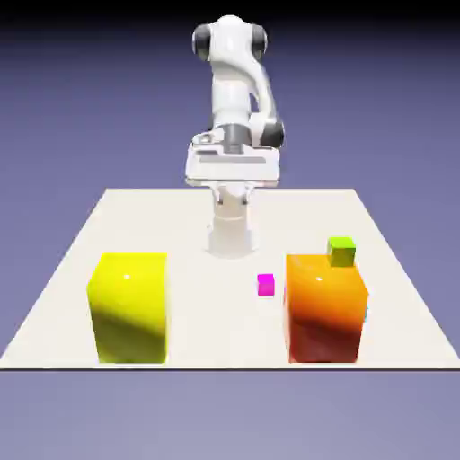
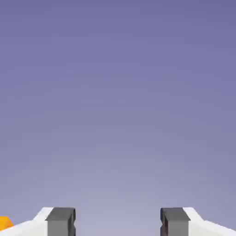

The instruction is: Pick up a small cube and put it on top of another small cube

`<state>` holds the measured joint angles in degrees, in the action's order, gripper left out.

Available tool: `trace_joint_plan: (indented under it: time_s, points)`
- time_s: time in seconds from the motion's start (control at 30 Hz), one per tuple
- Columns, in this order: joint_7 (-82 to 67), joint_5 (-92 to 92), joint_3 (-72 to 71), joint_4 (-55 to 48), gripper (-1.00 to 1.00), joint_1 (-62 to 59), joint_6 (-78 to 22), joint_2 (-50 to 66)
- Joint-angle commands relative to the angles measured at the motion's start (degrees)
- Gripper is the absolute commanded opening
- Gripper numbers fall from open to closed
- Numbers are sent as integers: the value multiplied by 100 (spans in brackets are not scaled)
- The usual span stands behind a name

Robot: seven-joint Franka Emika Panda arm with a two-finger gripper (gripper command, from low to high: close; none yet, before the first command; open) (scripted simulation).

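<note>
**Fingers spread, nothing held; arm raised at far edge**

Nearest: yellow block [image 1: 128, 307], orange block [image 1: 325, 306]. Magenta cube [image 1: 266, 285] lies between them. Lime-green cube [image 1: 341, 251] shows just behind the orange block's top far corner. Gripper [image 2: 117, 222] stands apart, empty, facing backdrop, above the table [image 1: 54, 296].

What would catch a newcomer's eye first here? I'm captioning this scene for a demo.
Two big blocks stand at the table's near edge: a yellow block on the exterior view's left, an orange block on its right. A tiny green cube peeks from behind the orange one; a magenta cube lies between the blocks. The gripper is open, holding nothing.
</note>
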<state>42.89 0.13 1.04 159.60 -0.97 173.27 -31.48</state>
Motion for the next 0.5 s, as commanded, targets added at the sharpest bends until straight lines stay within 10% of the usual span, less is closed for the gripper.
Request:
trace_joint_plan:
  time_s: [0.0, 0.47]
  points:
    - [-141, -249, -152, -158, 0, 133, -152, 154]
    - [-1856, -3710, -2428, -2038, 0, 1804, -2603, 2467]
